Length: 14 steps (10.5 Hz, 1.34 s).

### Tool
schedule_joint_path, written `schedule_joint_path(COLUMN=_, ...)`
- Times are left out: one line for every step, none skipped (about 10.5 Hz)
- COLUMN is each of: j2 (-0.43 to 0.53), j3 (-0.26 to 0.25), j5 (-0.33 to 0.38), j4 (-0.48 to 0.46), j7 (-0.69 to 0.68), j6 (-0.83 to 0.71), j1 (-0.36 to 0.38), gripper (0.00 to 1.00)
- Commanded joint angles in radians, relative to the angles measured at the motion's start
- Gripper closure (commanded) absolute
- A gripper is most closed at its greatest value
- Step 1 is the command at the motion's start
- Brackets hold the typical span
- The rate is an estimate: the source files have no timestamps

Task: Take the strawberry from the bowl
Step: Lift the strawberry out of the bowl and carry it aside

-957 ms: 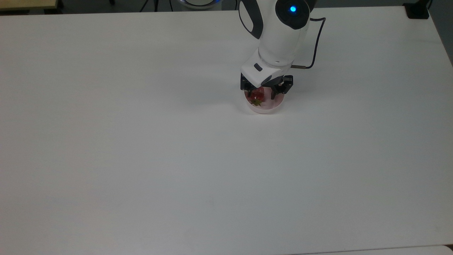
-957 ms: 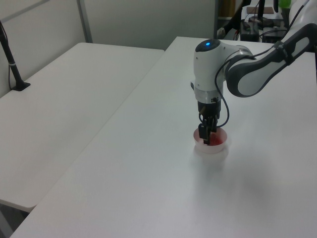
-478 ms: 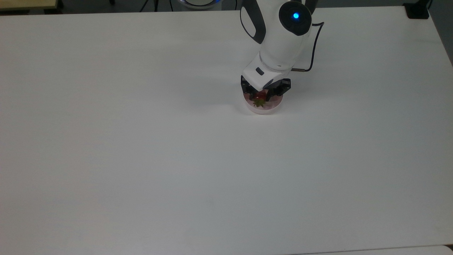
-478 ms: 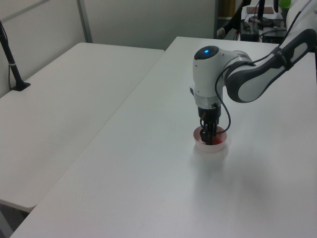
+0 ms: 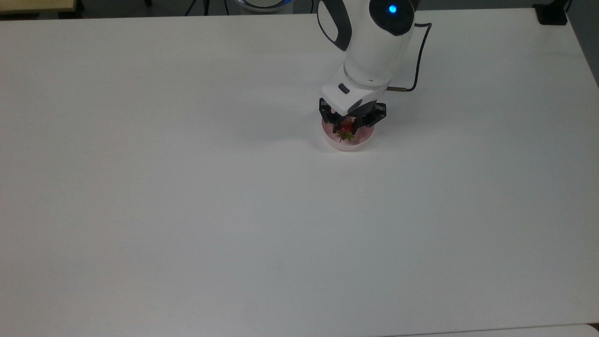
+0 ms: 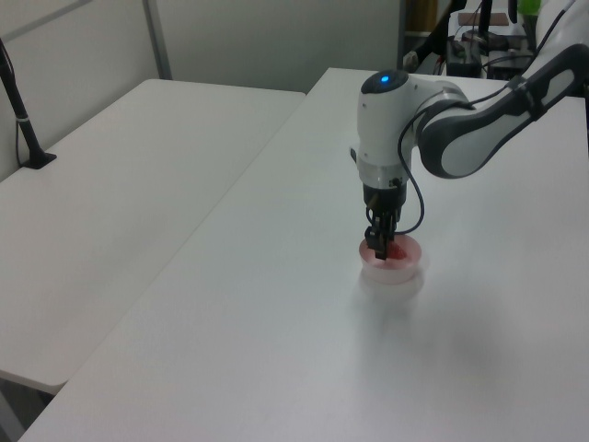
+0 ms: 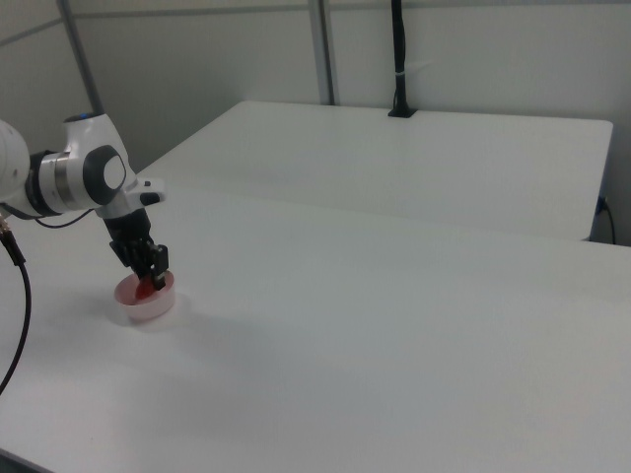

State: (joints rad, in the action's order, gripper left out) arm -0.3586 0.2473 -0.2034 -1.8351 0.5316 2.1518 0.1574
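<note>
top view, panel one: i see the bowl (image 5: 348, 140), pale pink and round, standing on the white table (image 5: 187, 210) toward one o'clock from the table's centre. it holds the strawberry (image 5: 346, 128), red body toward twelve o'clock and green leafy cap toward six o'clock. my gripper (image 5: 346, 125) points down into the bowl from the twelve o'clock side, its two dark fingers clamped on the strawberry's red body at nine and three o'clock, with the cap poking out below them. the white arm (image 5: 374, 42) carries a blue light and a black cable looping off at its three o'clock side.

left view, panel two: the gripper (image 6: 382, 247) hangs upright over the bowl (image 6: 394, 269); a patch of red, the strawberry (image 6: 388, 247), sits between the fingertips at about rim height. whether it touches the bowl floor i cannot tell.

right view, panel three: the gripper (image 7: 150, 279) tilts down into the bowl (image 7: 146, 300), near nine o'clock of the table, and the strawberry (image 7: 147, 284) shows red at the fingertips.
</note>
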Motion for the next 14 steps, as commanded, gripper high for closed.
schedule_joint_path(j2=0.075, j3=0.001, j5=-0.002, j4=0.011, j7=0.010, j6=-0.062, j1=-0.021, gripper=0.65)
schedule_joint_path(j2=0.111, j3=0.001, j5=-0.002, j4=0.017, j7=-0.004, j6=-0.120, j1=-0.039, gripper=0.65)
schedule_joint_path(j2=0.156, j3=0.001, j5=-0.004, j4=0.011, j7=-0.052, j6=-0.189, j1=-0.053, gripper=0.65)
schedule_joint_path(j2=0.200, j3=0.000, j5=-0.004, j4=-0.016, j7=-0.126, j6=-0.270, j1=-0.062, gripper=0.65)
schedule_joint_path(j2=0.226, j3=0.000, j5=-0.004, j4=-0.041, j7=-0.186, j6=-0.318, j1=-0.090, gripper=0.65)
schedule_joint_path(j2=0.236, j3=0.000, j5=-0.004, j4=-0.071, j7=-0.232, j6=-0.369, j1=-0.123, gripper=0.65)
schedule_joint_path(j2=0.236, j3=0.000, j5=-0.005, j4=-0.116, j7=-0.289, j6=-0.381, j1=-0.148, gripper=0.65)
schedule_joint_path(j2=0.233, j3=-0.002, j5=-0.016, j4=-0.162, j7=-0.324, j6=-0.382, j1=-0.176, gripper=0.65)
schedule_joint_path(j2=0.227, j3=-0.002, j5=-0.033, j4=-0.197, j7=-0.337, j6=-0.377, j1=-0.196, gripper=0.65)
schedule_joint_path(j2=0.216, j3=-0.002, j5=-0.056, j4=-0.210, j7=-0.338, j6=-0.372, j1=-0.219, gripper=0.58)
schedule_joint_path(j2=0.217, j3=-0.002, j5=-0.056, j4=-0.210, j7=-0.338, j6=-0.375, j1=-0.229, gripper=0.27)
schedule_joint_path(j2=0.217, j3=-0.005, j5=-0.056, j4=-0.199, j7=-0.331, j6=-0.372, j1=-0.231, gripper=0.00)
schedule_joint_path(j2=0.224, j3=-0.008, j5=-0.051, j4=-0.182, j7=-0.329, j6=-0.377, j1=-0.237, gripper=0.00)
schedule_joint_path(j2=0.228, j3=-0.009, j5=-0.045, j4=-0.150, j7=-0.329, j6=-0.388, j1=-0.251, gripper=0.00)
